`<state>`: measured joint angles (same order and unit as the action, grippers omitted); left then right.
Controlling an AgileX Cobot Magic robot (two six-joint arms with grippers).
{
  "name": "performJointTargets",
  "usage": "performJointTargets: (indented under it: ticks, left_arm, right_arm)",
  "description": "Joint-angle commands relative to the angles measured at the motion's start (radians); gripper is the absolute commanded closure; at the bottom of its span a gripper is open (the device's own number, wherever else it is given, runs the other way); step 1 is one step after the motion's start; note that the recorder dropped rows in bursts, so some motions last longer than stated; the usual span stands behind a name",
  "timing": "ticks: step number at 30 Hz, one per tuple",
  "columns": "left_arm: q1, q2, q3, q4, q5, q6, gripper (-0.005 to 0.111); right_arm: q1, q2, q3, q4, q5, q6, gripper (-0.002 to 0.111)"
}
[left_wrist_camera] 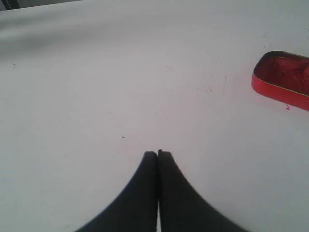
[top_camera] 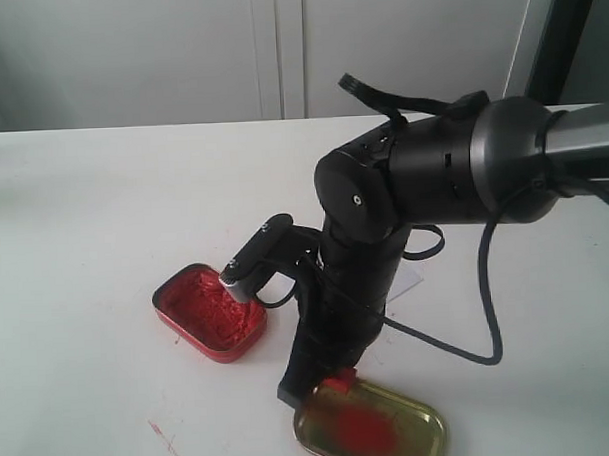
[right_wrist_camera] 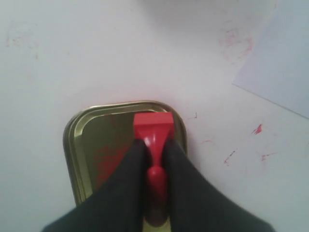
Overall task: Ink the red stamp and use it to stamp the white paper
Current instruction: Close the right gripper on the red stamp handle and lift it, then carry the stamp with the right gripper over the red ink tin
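Note:
My right gripper (right_wrist_camera: 153,145) is shut on the handle of the tiny red stamp (right_wrist_camera: 153,126), whose square base faces down over one end of the gold tin lid (right_wrist_camera: 77,145). In the exterior view the stamp (top_camera: 340,382) shows just above the lid's (top_camera: 417,434) far rim, under the right gripper (top_camera: 332,387); whether it touches the lid I cannot tell. A corner of the white paper (right_wrist_camera: 285,72) lies beyond the lid, mostly hidden behind the arm in the exterior view (top_camera: 411,277). My left gripper (left_wrist_camera: 158,153) is shut on nothing above bare table.
The open red tin of ink paste (top_camera: 209,311) lies left of the right arm, and its wall (left_wrist_camera: 277,89) also shows in the left wrist view. Red smears mark the table (right_wrist_camera: 258,129) near the paper. The right arm's cable (top_camera: 488,312) loops over the table.

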<state>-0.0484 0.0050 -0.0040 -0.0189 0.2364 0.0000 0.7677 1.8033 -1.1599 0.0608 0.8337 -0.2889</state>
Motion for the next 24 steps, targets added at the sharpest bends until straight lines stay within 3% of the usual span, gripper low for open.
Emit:
performJointTargets:
  ticks: [1, 8, 24]
  left_arm:
    - [0.001, -0.005, 0.004, -0.005, -0.004, 0.000, 0.107]
    - [0.001, -0.005, 0.004, -0.005, -0.004, 0.000, 0.107]
    - [0.001, -0.005, 0.004, -0.005, -0.004, 0.000, 0.107]
  right_arm:
    - [0.000, -0.010, -0.006, -0.002, -0.018, 0.009, 0.108]
    - [0.000, 0.006, -0.099, -0.001, 0.031, 0.110, 0.108]
    - [0.000, 0.192, -0.434, 0.011, 0.192, 0.139, 0.108]
